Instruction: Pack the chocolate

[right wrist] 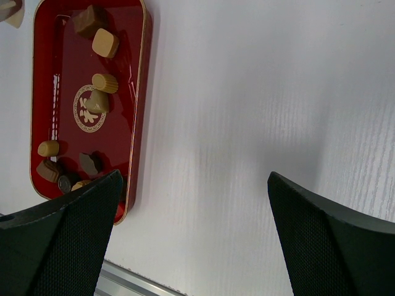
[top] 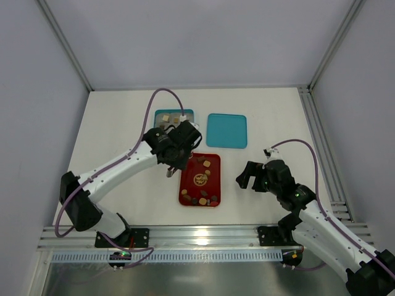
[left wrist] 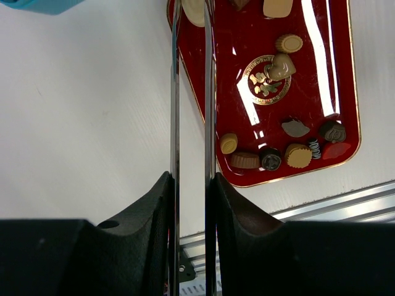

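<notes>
Left pincer sits narrow at red tray's left rim, grip on cream chocolate unclear; right pincer gapes wide, right of tray.

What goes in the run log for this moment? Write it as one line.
left gripper: shut on cream chocolate, by left edge of red tray | right gripper: open, empty, right of tray | tray: chocolates on it

Table: red tray, two teal trays
</notes>
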